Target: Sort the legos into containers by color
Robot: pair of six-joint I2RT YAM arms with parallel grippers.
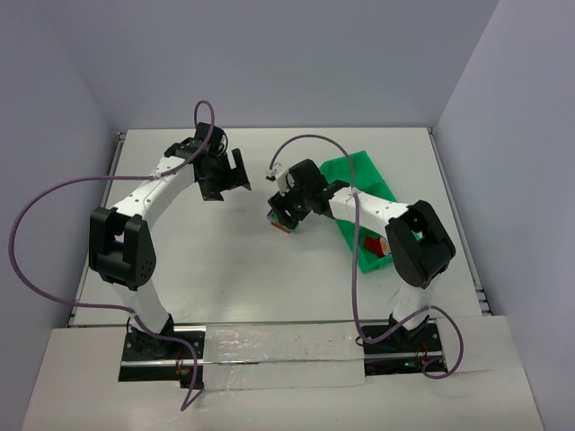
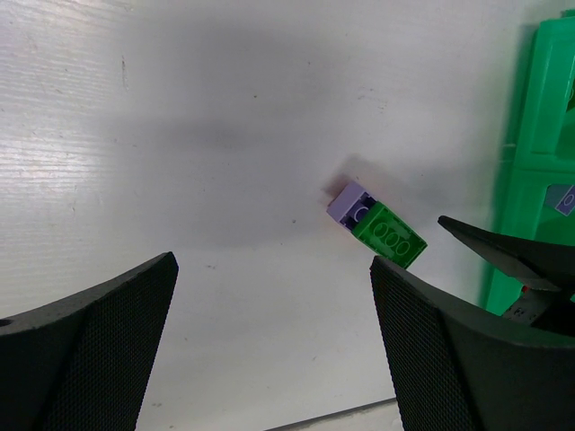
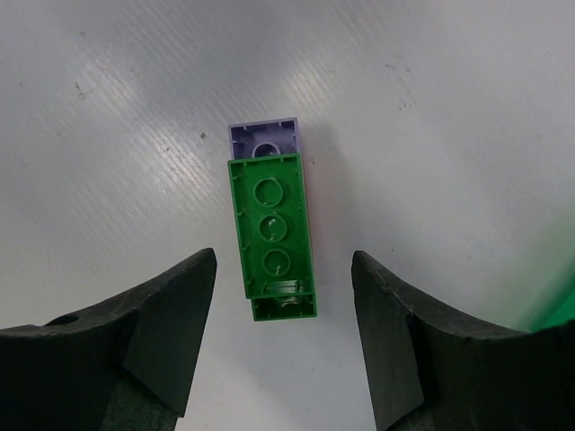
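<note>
A long green brick (image 3: pixel 269 233) lies on the white table, hollow side up, with a purple brick (image 3: pixel 263 139) joined at its far end. My right gripper (image 3: pixel 283 305) is open just above it, one finger on each side of its near end, not touching. From above the cluster (image 1: pixel 282 221) shows green, purple and a red edge under my right gripper (image 1: pixel 289 212). My left gripper (image 1: pixel 226 176) is open and empty over the table's back left. The left wrist view shows it (image 2: pixel 269 359) with the same bricks (image 2: pixel 377 226) ahead. The green tray (image 1: pixel 359 175) holds a red brick (image 1: pixel 373 244).
The right arm (image 1: pixel 386 215) lies across the tray and hides much of it. The tray's wall (image 2: pixel 539 135) shows at the right of the left wrist view, with a purple brick (image 2: pixel 564 199) inside. A purple cable (image 1: pixel 54 206) loops at the left.
</note>
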